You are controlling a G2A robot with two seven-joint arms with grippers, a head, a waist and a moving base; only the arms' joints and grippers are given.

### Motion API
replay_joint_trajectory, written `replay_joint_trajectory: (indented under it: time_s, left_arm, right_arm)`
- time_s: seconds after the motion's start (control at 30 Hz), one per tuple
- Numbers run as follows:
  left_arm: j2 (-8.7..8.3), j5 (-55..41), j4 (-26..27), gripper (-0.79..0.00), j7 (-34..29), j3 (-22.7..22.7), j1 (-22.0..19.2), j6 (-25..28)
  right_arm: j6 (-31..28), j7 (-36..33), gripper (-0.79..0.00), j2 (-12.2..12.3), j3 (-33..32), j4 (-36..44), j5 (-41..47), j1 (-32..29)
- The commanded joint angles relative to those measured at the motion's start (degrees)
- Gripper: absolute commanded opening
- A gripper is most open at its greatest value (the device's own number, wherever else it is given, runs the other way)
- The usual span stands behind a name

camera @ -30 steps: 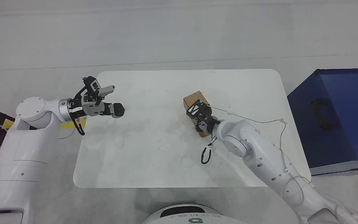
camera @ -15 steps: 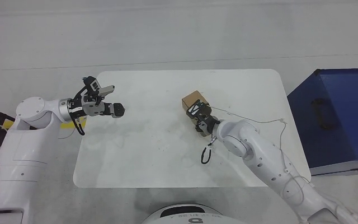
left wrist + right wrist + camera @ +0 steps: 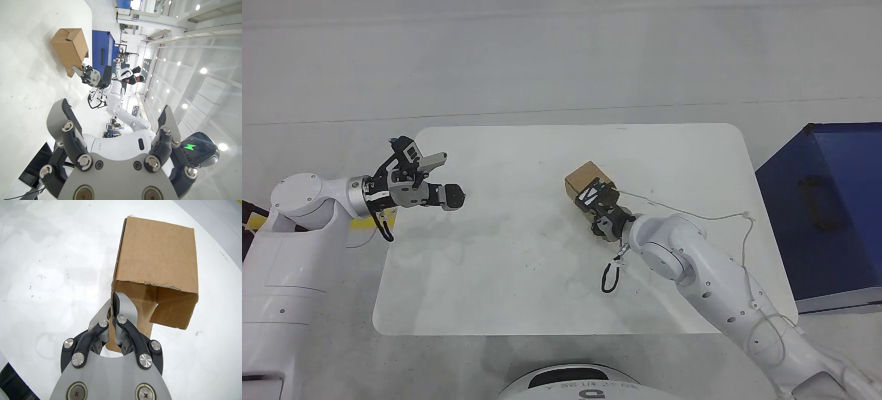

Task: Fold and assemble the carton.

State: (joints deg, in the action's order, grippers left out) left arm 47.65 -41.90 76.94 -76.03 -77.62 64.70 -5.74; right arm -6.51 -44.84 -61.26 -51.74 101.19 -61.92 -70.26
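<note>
The carton (image 3: 587, 178) sits on the table (image 3: 492, 270), a little toward 12 o'clock from its middle, with its open end turned toward 5 o'clock. There the right gripper (image 3: 114, 302) is clenched on the edge of one side flap, one finger on each face of the cardboard. The left gripper (image 3: 454, 196) hangs over the table's 9 o'clock side, well apart from the carton, released and spread wide. A blue case (image 3: 832, 215) stands off the table at 3 o'clock.

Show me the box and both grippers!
box (image 3: 157, 256): right wrist view, on its broad brown side.
right gripper (image 3: 114, 302): right wrist view, between fingertips pinching the box's wall.
left gripper (image 3: 115, 106): left wrist view, midway between its open fingertips.
</note>
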Motion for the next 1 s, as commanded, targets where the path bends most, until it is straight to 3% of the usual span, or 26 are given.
replay_joint_trajectory:
  time_s: [0.0,0.33,0.47,0.87,0.97]
  left_arm:
    - [0.0,0.0,0.0,0.0,0.0,0.0,0.0,0.0]
    - [0.0,0.0,0.0,0.0,0.0,0.0,0.0,0.0]
    - [0.0,0.0,0.0,0.0,0.0,0.0,0.0,0.0]
    - [0.0,0.0,0.0,0.0,0.0,0.0,0.0,0.0]
    - [0.0,0.0,0.0,0.0,0.0,0.0,0.0,0.0]
  right_arm:
    - [-3.25,-1.17,-0.785,0.27,0.56,-0.17,-4.46,0.06]
    - [-20.66,-13.82,-0.785,1.99,-1.28,4.84,-14.82,2.79]
    - [-20.79,-18.29,-0.785,2.09,-3.13,6.24,-15.33,4.72]
    - [-20.77,-18.15,-0.785,2.1,-3.07,6.05,-15.54,4.6]
    - [-24.62,-21.82,-0.785,2.2,-0.06,6.62,-24.49,5.04]
